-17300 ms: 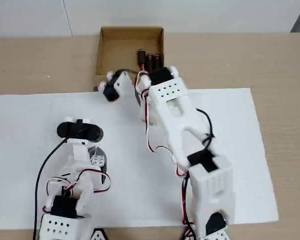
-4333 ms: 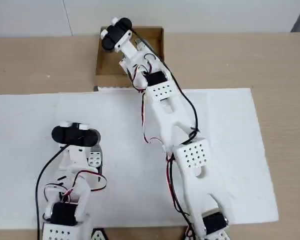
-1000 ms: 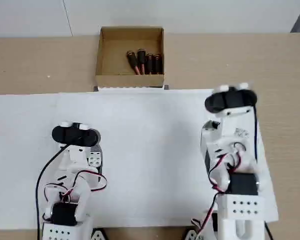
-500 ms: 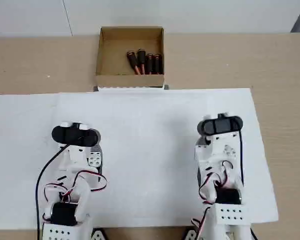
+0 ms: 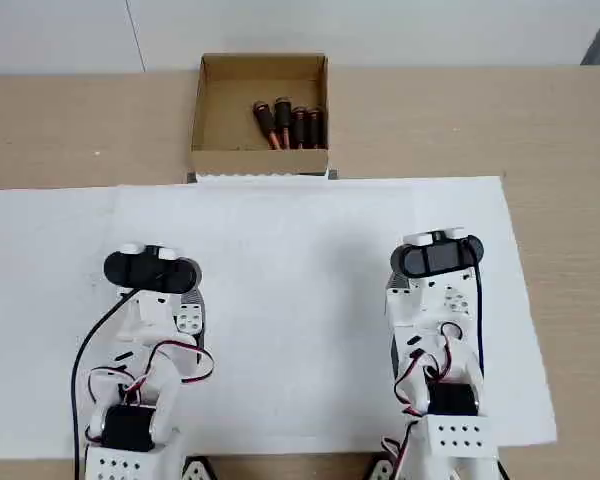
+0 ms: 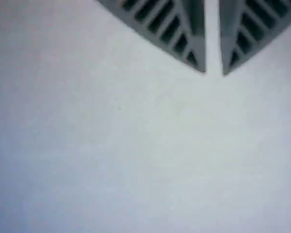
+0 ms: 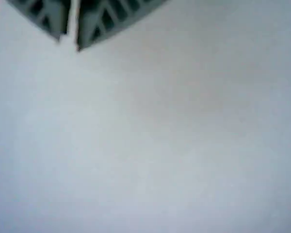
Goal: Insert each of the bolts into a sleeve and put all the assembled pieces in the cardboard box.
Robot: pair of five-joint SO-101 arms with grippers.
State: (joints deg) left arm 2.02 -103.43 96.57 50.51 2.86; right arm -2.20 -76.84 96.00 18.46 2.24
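Now your left gripper point(image 6: 212, 73) and right gripper point(image 7: 68, 44) both hang just above the white sheet point(image 5: 300, 245), jaws narrowed to a thin slit and holding nothing. Four assembled pieces point(image 5: 290, 124) lie in the cardboard box point(image 5: 218, 120), well ahead of both grippers.

No writing, number, label or sign can be read anywhere. The brown cardboard box point(image 5: 195, 110), the white paper sheet point(image 5: 300, 250) and the light wooden bench point(image 5: 80, 120) show plain surfaces. Any fine print on the white plastic left arm point(image 5: 145, 335) or white plastic right arm point(image 5: 435, 310) is too small to make out.
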